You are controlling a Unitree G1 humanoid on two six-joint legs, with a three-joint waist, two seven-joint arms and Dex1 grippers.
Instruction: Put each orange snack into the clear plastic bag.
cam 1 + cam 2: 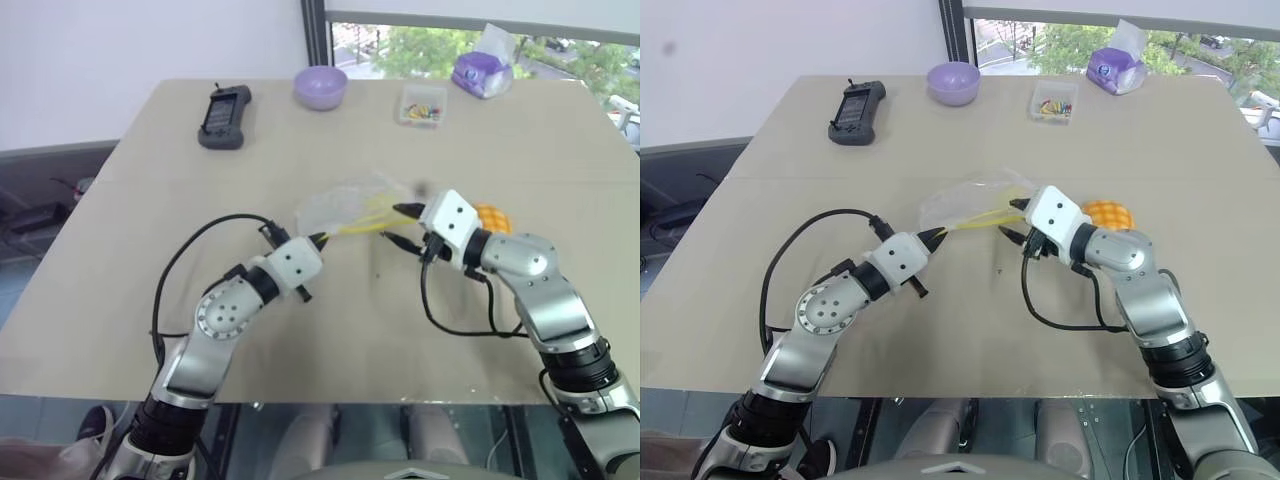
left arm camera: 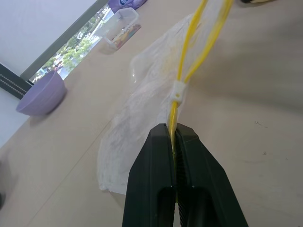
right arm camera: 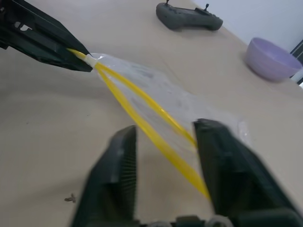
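Two robot arms reach over a beige worktop (image 1: 120, 300) from its near edge. Left gripper (image 1: 937, 236) sits nearest, toward the middle of the worktop, pointing level and across to the right. Its jaws are pinched tight on the yellow strip (image 2: 176, 118) at one end of the clear plastic bag (image 1: 345, 205), just behind a small white slider (image 2: 177, 91).

From that pinch the strip splits into two yellow lines that run across to the right gripper (image 1: 403, 226). Its jaws stand apart, with both yellow lines passing between the two black fingers (image 3: 116, 175); whether either finger touches the strip cannot be told. This gripper points left, toward the other one.

Crinkled and see-through, the bag hangs and rests between the two grippers, near the centre of the worktop, with its body spread away toward the far side.

Just behind the right gripper's white wrist block lies the orange snack (image 1: 1110, 214), a domed bun with a grid pattern, outside the bag and on the worktop, right of centre.

Along the far edge, from left to right: a dark handheld controller (image 1: 224, 116), a lilac bowl (image 1: 320, 86), a small clear box (image 1: 421, 105) of colourful bits, and a purple tissue pack (image 1: 483, 72) near the far right corner.
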